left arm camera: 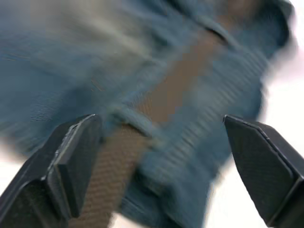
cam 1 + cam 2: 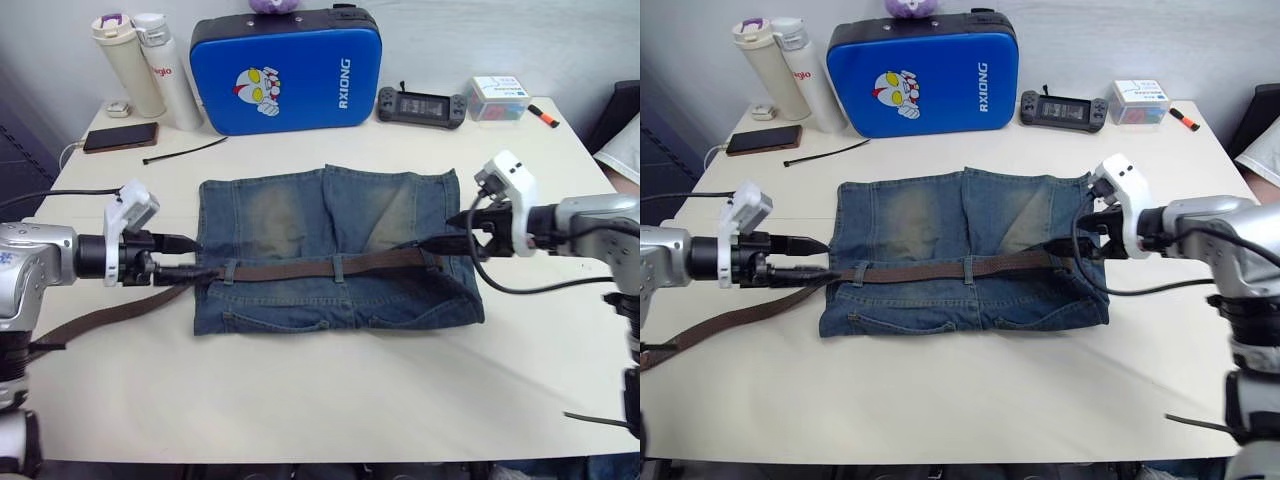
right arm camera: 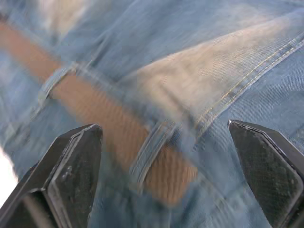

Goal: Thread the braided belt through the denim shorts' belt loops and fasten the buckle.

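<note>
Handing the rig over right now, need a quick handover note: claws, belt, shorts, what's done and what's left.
Left claw: open, empty, at the shorts' left edge where the belt enters the waistband.
Right claw: open, empty, over the right end of the waistband.
Denim shorts: flat on the table, waistband toward the robot.
Braided belt: runs under the belt loops across the waistband; its free end stops just past a loop near the right claw. A long tail trails off the left side across the table.
Done: belt fed through the visible loops.
Left: pull the slack through and fasten the buckle, which I cannot make out.
</note>
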You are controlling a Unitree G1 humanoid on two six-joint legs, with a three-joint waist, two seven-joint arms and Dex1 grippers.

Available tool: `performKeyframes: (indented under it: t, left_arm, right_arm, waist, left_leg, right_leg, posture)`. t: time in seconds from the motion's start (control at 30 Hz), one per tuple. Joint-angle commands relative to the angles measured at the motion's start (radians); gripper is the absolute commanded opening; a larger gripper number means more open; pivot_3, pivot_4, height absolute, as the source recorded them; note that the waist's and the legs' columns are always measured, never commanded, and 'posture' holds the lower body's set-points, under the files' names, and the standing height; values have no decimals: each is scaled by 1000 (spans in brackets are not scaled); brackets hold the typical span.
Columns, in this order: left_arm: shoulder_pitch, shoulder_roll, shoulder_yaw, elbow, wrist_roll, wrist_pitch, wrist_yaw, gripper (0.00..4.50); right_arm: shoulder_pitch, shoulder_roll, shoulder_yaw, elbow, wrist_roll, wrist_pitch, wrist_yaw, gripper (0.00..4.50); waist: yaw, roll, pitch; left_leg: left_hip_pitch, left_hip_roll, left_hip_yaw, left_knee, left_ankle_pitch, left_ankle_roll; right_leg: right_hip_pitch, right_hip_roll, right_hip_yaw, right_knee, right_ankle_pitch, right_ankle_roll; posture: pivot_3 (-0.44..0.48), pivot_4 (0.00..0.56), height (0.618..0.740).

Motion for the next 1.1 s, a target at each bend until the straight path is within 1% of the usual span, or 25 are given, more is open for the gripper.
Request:
performKeyframes:
  t: [0.03, 0.1, 0.13, 0.17, 0.23, 0.27, 0.3, 0.33, 0.4, 0.43, 0.47, 0.5, 0.53, 0.57, 0.6, 0.63, 0.67, 0.73, 0.77, 0.8, 0.9, 0.93, 1.0, 1.03, 1.1]
  left_arm:
    - [-48, -38, 21, 43, -31, 89, 68, 4484]
    - [-85, -77, 7, 72, -23, 119, 112, 4484]
    - [-95, -86, -11, 81, -14, 123, 124, 4484]
    - [-99, -96, -34, 95, 0, 117, 135, 4484]
    - [-101, -108, -57, 113, 8, 112, 148, 4484]
    - [-97, -110, -73, 117, 10, 108, 150, 4497]
    - [-92, -110, -87, 116, 11, 107, 148, 4500]
    - [-80, -109, -111, 108, 10, 109, 142, 4500]
    - [-65, -107, -141, 95, 8, 111, 135, 4500]
    - [-60, -109, -152, 95, 12, 104, 138, 4235]
    - [-58, -110, -157, 96, 14, 99, 142, 3939]
    - [-59, -110, -161, 98, 14, 93, 140, 3686]
    - [-60, -109, -163, 100, 14, 89, 138, 3232]
    - [-66, -109, -162, 103, 11, 85, 132, 2848]
    - [-70, -109, -160, 105, 9, 82, 129, 2371]
    - [-74, -109, -158, 107, 8, 79, 126, 1819]
    - [-79, -109, -153, 111, 6, 75, 126, 1518]
    - [-84, -100, -141, 108, 1, 38, 104, 740]
    - [-87, -97, -128, 104, -7, 24, 93, 228]
    - [-86, -89, -118, 91, -16, 5, 72, 8]
    - [-50, -57, -100, 27, -48, -63, -12, 0]
    - [-11, -39, -86, -24, -65, -114, -66, 0]
    - [60, -12, -60, -109, -90, -205, -152, 0]
    - [100, 7, -49, -154, -101, -239, -190, 0]
    - [173, 46, -34, -227, -127, -272, -256, 0]
  right_arm:
    - [-36, 32, -9, 86, -11, 11, 1, 4500]
    - [-40, 45, 5, 130, -32, -7, 4, 4500]
    - [-39, 51, 9, 146, -39, -12, 4, 4500]
    - [-27, 54, 21, 151, -48, -22, 9, 4500]
    - [-10, 61, 27, 154, -52, -25, 19, 4500]
    - [0, 66, 25, 152, -50, -23, 20, 4249]
    - [10, 69, 25, 149, -53, -24, 20, 3935]
    - [19, 75, 21, 145, -49, -21, 19, 3719]
    - [29, 83, 15, 138, -46, -18, 19, 2760]
    - [32, 88, 9, 138, -45, -16, 16, 2318]
    - [34, 91, 5, 137, -45, -15, 14, 1778]
    - [36, 95, 0, 137, -44, -14, 13, 1379]
    - [37, 97, -3, 136, -44, -14, 12, 859]
    - [40, 97, -7, 134, -43, -15, 14, 454]
    - [43, 96, -10, 132, -42, -16, 16, 116]
    - [45, 96, -14, 130, -40, -17, 19, 91]
    - [49, 95, -20, 123, -33, -20, 28, 91]
    - [80, 76, -20, 66, -18, -76, 88, 91]
    - [100, 65, -24, 30, -12, -112, 119, 91]
    - [125, 58, -34, -6, -12, -166, 147, 91]
    - [195, 17, -57, -97, -5, -269, 233, 91]
    - [259, -4, -77, -157, -32, -403, 284, 91]
    - [355, -35, -115, -235, -55, -576, 357, 91]
    - [400, -52, -140, -267, -36, -609, 400, 91]
    - [477, -99, -173, -307, 3, -612, 467, 91]
  waist:
    - [-1, 0, 0]
    - [-1, 0, 0]
    - [-1, 0, 0]
    - [-2, 0, 0]
    - [-4, 0, 0]
    - [-4, 0, 0]
    - [-5, 0, 0]
    - [-6, 0, 0]
    - [-7, 0, 0]
    - [-7, 0, 0]
    - [-7, 0, 0]
    - [-6, 0, 0]
    - [-5, 0, 0]
    - [-5, 0, 0]
    - [-5, -1, 0]
    - [-5, -1, 0]
    - [-5, -1, 0]
    - [-4, -1, 0]
    - [-4, -1, 0]
    - [-3, -1, 0]
    - [-3, -1, 0]
    - [-3, -1, 0]
    - [-2, -1, 0]
    - [-2, -1, 0]
    - [-3, -1, 0]
  left_leg:
    - [-1, 0, 0, 0, 0, 0]
    - [-3, -1, 0, 1, -1, 1]
    - [-6, -1, 0, 4, -1, 1]
    - [-13, -2, 0, 7, -1, 1]
    - [-15, -2, 1, 8, -1, 1]
    - [-15, -2, 1, 8, -1, 1]
    - [-15, -2, 1, 8, -1, 1]
    - [-15, -2, 1, 8, -1, 1]
    - [-15, -2, 3, 8, -1, 1]
    - [-15, -2, 4, 8, -1, 1]
    - [-15, -2, 4, 8, -1, 1]
    - [-15, -2, 4, 8, 0, 0]
    - [-15, -2, 5, 8, 0, 0]
    - [-15, -2, 5, 8, 0, 0]
    - [-15, -2, 5, 8, 0, 0]
    - [-15, -2, 5, 8, 0, 0]
    - [-15, -2, 5, 8, 0, 0]
    - [-15, -2, 5, 8, 0, 0]
    - [-15, -2, 5, 8, 0, 0]
    - [-15, -2, 5, 8, 0, 0]
    - [-16, -2, 5, 9, 0, 0]
    - [-16, -2, 5, 9, 0, 0]
    - [-16, -2, 5, 8, -1, 0]
    - [-16, -2, 5, 7, -1, 0]
    - [-16, -1, 6, 6, -1, 0]
  right_leg:
    - [-1, 0, 0, 2, 0, 0]
    - [-3, -1, -1, 3, 0, 0]
    - [-7, -1, -1, 4, 0, 0]
    - [-14, -1, -1, 9, 0, 0]
    - [-16, -1, -1, 10, 0, 0]
    - [-17, -2, -2, 12, 0, 0]
    - [-17, -1, -2, 12, 0, 0]
    - [-18, -1, -2, 13, 0, 0]
    - [-20, -2, -2, 14, 0, 0]
    - [-21, -2, -2, 15, 0, 0]
    - [-21, -2, -2, 16, 0, 0]
    - [-22, -2, -2, 16, 0, 0]
    - [-22, -2, -2, 16, 0, 0]
    - [-22, -2, -2, 16, 0, 0]
    - [-22, -2, -2, 16, 0, 0]
    - [-22, -2, -2, 16, 0, 0]
    - [-22, -2, -2, 16, 0, 0]
    - [-22, -2, -2, 16, 0, 0]
    - [-22, -2, -2, 16, 0, 0]
    - [-22, -2, -2, 16, 0, 0]
    - [-23, -2, -2, 16, 0, 0]
    - [-23, -2, -2, 16, 0, 0]
    - [-23, -2, -2, 16, 0, 0]
    - [-23, -2, -2, 16, 0, 0]
    - [-23, -2, -2, 14, 0, 0]
  posture:
    - [0, 150, 677]
    - [0, 150, 677]
    - [0, 150, 677]
    - [0, 150, 677]
    - [0, 150, 677]
    - [0, 150, 677]
    - [0, 150, 677]
    - [0, 150, 677]
    - [0, 150, 677]
    - [0, 150, 677]
    - [0, 150, 677]
    - [0, 150, 677]
    - [0, 150, 677]
    - [0, 150, 677]
    - [0, 150, 677]
    - [0, 150, 677]
    - [0, 150, 677]
    - [0, 150, 677]
    - [0, 150, 677]
    - [0, 150, 677]
    - [0, 150, 677]
    - [0, 150, 677]
    - [0, 150, 677]
    - [0, 150, 677]
    - [0, 150, 677]
